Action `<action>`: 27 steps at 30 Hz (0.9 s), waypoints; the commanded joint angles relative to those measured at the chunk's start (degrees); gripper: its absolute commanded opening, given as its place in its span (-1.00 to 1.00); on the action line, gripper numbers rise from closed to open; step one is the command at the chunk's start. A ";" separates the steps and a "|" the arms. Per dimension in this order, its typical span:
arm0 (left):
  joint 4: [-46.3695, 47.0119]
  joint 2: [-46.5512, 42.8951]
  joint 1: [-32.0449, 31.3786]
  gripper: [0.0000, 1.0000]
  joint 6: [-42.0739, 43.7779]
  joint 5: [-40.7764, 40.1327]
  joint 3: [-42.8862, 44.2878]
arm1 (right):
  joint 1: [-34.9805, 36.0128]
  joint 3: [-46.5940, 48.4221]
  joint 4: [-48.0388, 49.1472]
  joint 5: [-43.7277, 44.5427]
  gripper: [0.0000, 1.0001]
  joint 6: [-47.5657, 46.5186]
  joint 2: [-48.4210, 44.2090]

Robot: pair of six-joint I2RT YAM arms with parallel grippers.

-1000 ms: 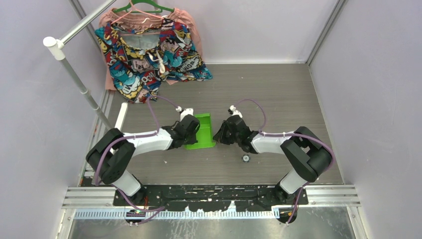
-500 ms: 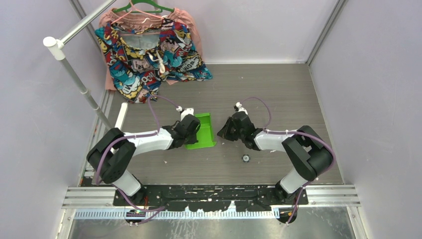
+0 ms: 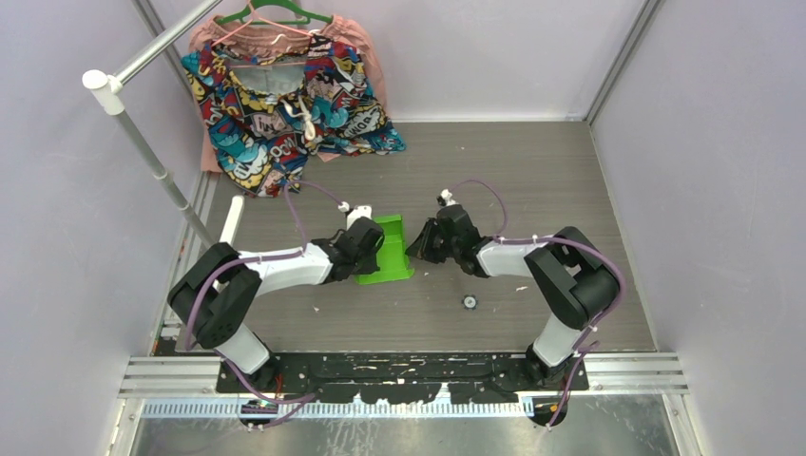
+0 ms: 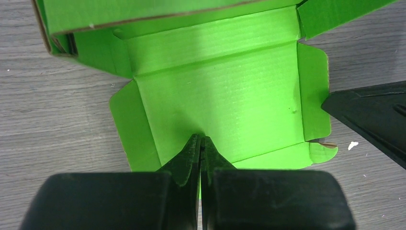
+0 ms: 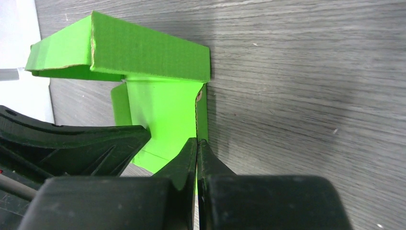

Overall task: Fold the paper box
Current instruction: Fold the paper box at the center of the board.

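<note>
The left arm (image 3: 285, 269) and right arm (image 3: 506, 257) share one build: white tubular links between bulky, glossy black joint housings (image 3: 214, 299). A thin purple cable (image 3: 478, 181) loops along each arm to a small white connector (image 3: 358, 212) near the wrist. The left tool (image 4: 201, 140) and right tool (image 5: 197, 142) have matte black, wedge-shaped fingers (image 4: 184, 160) that taper to points.

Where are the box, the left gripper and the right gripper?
box (image 4: 225, 100): left wrist view, flat middle panel.
left gripper (image 4: 200, 140): left wrist view, between fingertips.
right gripper (image 5: 197, 142): right wrist view, between fingertips.
</note>
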 commanded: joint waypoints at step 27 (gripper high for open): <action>-1.49 3.90 -0.60 -1.00 0.25 2.25 0.12 | 4.55 10.58 -8.53 0.31 -0.98 -4.39 8.93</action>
